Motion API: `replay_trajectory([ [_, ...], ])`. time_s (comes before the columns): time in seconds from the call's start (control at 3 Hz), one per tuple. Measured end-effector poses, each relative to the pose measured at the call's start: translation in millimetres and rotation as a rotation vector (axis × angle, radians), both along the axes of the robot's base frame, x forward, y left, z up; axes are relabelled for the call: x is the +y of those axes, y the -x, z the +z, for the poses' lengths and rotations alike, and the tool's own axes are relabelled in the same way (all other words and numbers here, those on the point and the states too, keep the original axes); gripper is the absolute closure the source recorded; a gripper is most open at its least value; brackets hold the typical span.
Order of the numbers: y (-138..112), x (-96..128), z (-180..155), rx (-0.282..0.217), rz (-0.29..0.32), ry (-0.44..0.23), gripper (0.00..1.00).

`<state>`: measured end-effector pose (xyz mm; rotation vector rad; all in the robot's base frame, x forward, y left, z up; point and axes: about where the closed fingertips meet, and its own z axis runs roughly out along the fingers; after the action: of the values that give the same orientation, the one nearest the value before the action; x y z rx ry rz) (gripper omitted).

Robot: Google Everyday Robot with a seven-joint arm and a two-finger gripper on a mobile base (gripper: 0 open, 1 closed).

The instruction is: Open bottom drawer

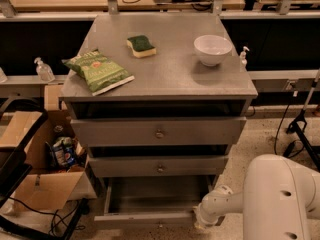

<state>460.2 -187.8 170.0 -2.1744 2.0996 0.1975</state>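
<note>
The grey cabinet (160,79) has three drawers. The bottom drawer (150,218) is pulled out toward me, its shallow grey box open to view and its slim front panel low in the picture, with a small knob at its centre. The top drawer (159,132) and the middle drawer (159,167) stand only slightly out. My gripper (201,218) is at the end of the white arm (280,194), low at the right, right at the right end of the bottom drawer's front panel.
On the cabinet top lie a green chip bag (97,71), a green-and-yellow sponge (141,45) and a white bowl (212,49). An open cardboard box (37,184) with packets stands at the left. A black stand (305,129) is at the right.
</note>
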Motion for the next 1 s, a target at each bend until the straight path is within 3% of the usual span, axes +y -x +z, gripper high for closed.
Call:
replay_trajectory([
  [0.33,0.0,0.0,0.0,0.000,0.000,0.000,0.89],
  [1.0,0.1,0.0,-0.1,0.000,0.000,0.000,0.42],
])
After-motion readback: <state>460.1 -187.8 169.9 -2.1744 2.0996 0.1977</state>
